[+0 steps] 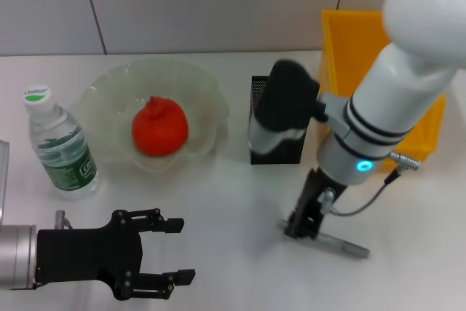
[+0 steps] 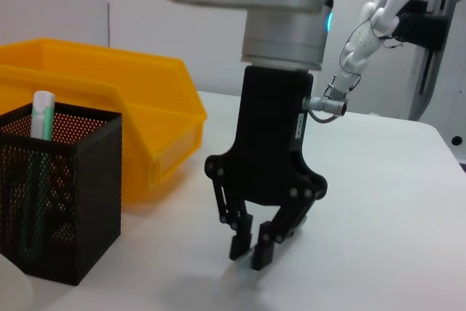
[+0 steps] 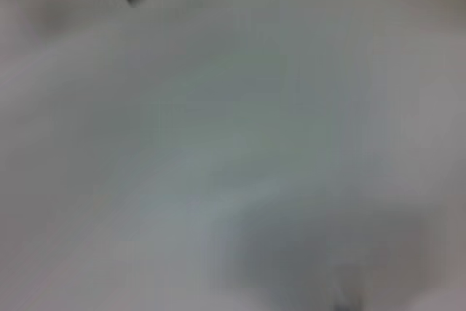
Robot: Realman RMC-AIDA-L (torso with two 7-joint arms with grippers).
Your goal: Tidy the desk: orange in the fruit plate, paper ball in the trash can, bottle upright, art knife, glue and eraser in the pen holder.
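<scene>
Pen holder [image 1: 280, 132], black mesh, is your landmark: it stands near the middle of the white table [image 1: 218, 202], and in the left wrist view you can see one white-capped stick [image 2: 40, 118] standing upright inside it. Just behind and to the right of the pen holder sits one yellow bin [image 1: 364, 71], close beside it. To the left of the pen holder you have one clear fruit plate [image 1: 204, 100], with one orange [image 1: 159, 127] lying in its hollow. Farther left again, beyond the plate, one water bottle [image 1: 58, 147] stands upright with its green-and-white cap on.

In front of the pen holder and slightly to its right, your right gripper [image 1: 302, 227] points straight down at the table, its fingertips drawn close together on one grey art knife [image 1: 338, 244] that it is moving just above the surface; the knife's handle sticks out to the right from under the fingers. The right arm's wrist camera juts out in front of the pen holder and hides part of it from the head camera.

Well in front of the pen holder and far to its left, your left gripper [image 1: 175, 251] hovers low over the table with its fingers spread apart and nothing between them.
</scene>
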